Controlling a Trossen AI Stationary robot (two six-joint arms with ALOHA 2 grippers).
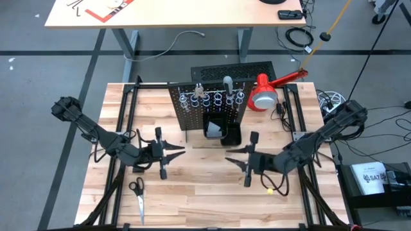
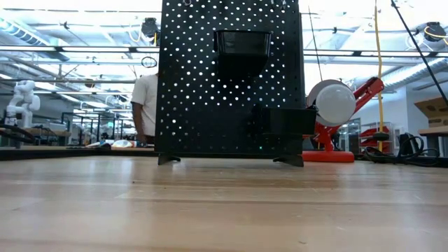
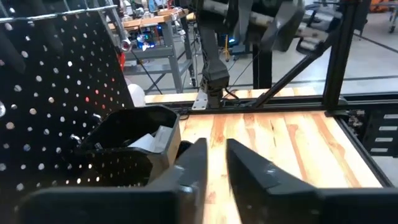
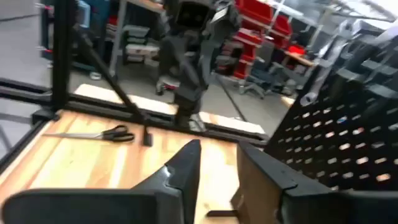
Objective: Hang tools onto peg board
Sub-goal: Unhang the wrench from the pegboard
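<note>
Tools (image 1: 212, 98) hanging on peg board (image 1: 209, 106); scissors (image 1: 137, 194) lying well off; left gripper (image 1: 182, 151), right gripper (image 1: 229, 154) hovering before it, fingers slightly parted, holding nothing

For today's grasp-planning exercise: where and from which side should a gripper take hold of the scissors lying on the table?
Grip the scissors across the closed blades, just below the pivot, coming straight down from above. They lie flat on the table, so probably only a top approach fits.
</note>
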